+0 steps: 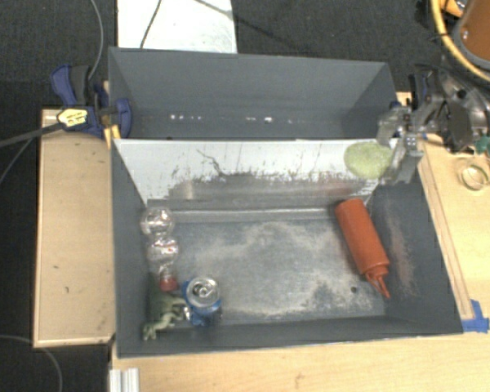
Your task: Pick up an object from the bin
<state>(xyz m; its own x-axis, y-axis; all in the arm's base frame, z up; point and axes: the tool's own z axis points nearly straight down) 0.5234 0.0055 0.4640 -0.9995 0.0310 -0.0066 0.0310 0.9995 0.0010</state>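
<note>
Five things are showing, one of each kind: one orange-red squeeze bottle lying right of centre, one clear plastic bottle, one blue can and one green toy figure sitting lower left, and one pale green lump upper right.

**What we cannot see well**

The arm is cut off by the top and right edges. The pale green soft lump just beside the gripper is blurred, so we cannot tell its kind. The green toy in the near left corner is too small to name.
</note>
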